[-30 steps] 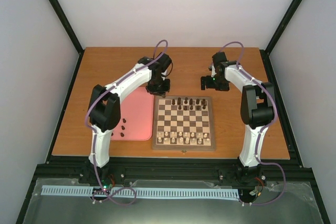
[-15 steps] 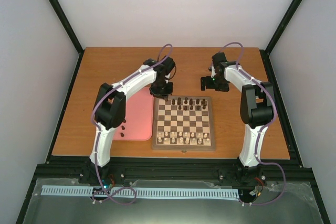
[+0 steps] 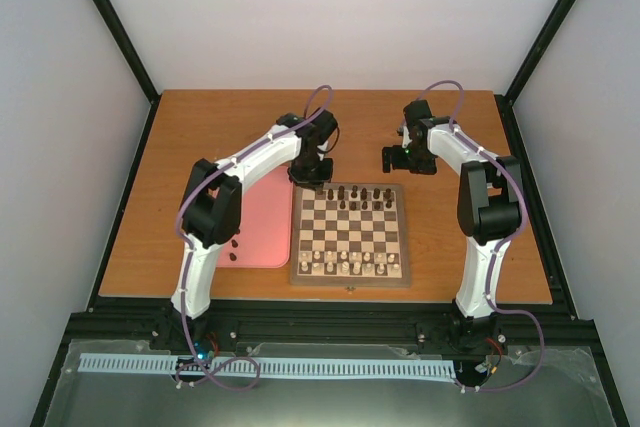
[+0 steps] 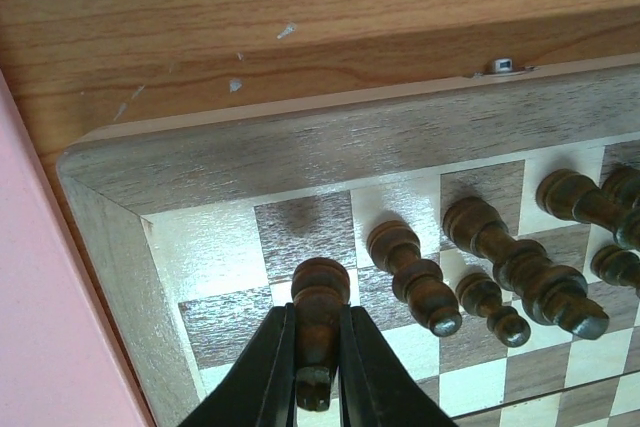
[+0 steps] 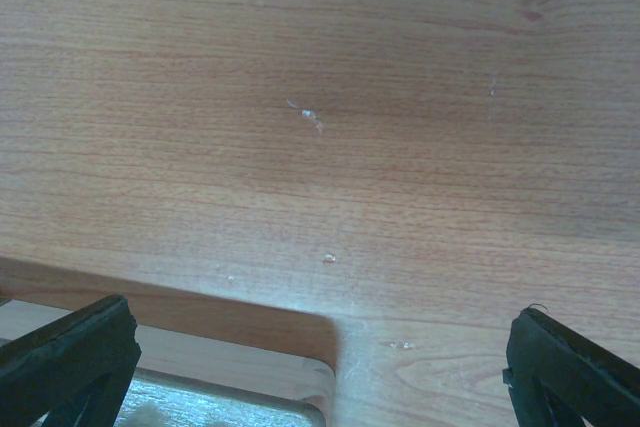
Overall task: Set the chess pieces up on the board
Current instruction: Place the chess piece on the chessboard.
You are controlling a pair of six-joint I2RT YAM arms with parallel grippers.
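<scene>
A: What do the left fingers (image 4: 268, 367) hold?
B: They are closed on a small dark brown wooden chess piece (image 4: 320, 292). Its long axis runs along them, above the checkered wooden board (image 4: 300, 142). The free corner squares (image 4: 205, 247) lie just ahead, slightly to their left.
A: And the right fingers (image 5: 70, 347)?
B: Wide apart, empty, farther from that corner.

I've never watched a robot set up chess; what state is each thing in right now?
Left fingers: shut on a dark piece.
Dark piece: pinched above the board's far left corner squares.
Right fingers: open, holding nothing, above the table.
Dark pieces on the board: standing along the far rows.
Pale pieces: standing along the near rows.
Pink tray: holds a few loose dark pieces.
</scene>
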